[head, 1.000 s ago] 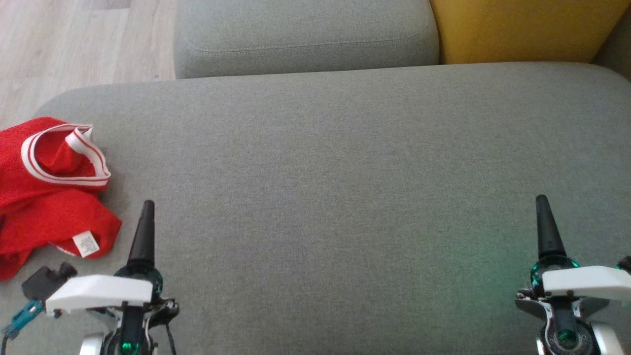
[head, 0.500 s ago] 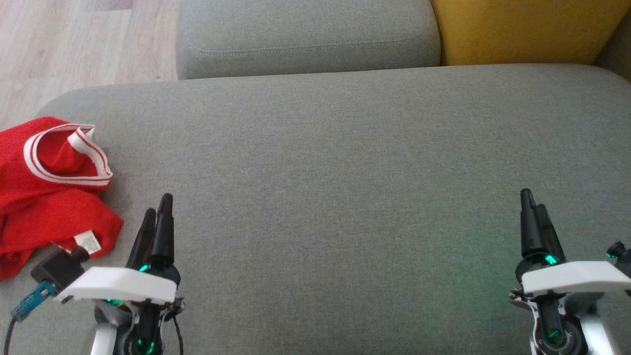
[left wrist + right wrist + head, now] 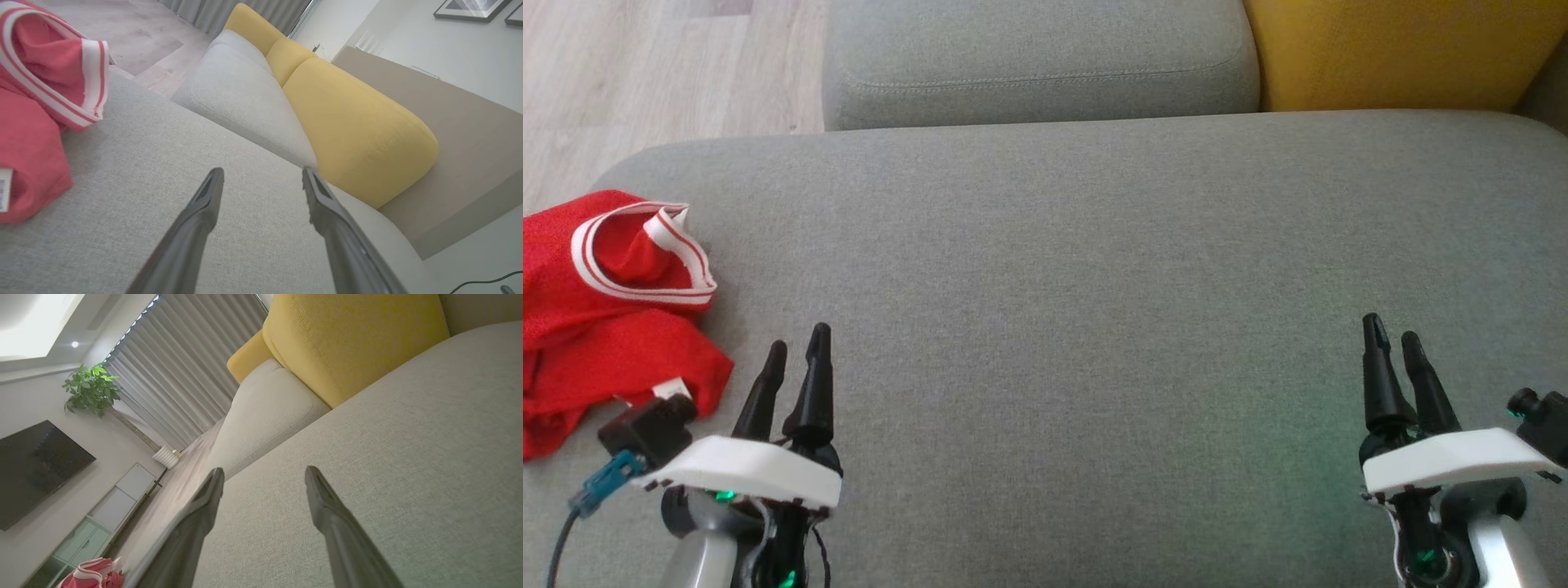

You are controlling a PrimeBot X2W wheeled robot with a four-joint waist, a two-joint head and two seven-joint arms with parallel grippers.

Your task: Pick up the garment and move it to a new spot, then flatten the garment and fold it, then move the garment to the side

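A crumpled red knit garment with a white-and-red striped collar band is lying bunched at the left edge of the wide grey fabric sofa seat, its collar opening facing up and a small white label showing on its lower fold. The left gripper is hovering over the front part of the seat just to the right of the garment, not touching it, its two long dark fingers standing apart with nothing between them. The right gripper is hanging near the seat's front right corner, well apart from the garment, its fingers likewise spread and empty. Behind the seat, a grey fabric seat section is sitting beside a mustard-yellow back cushion, and pale wooden floor is showing past the seat's far left corner.
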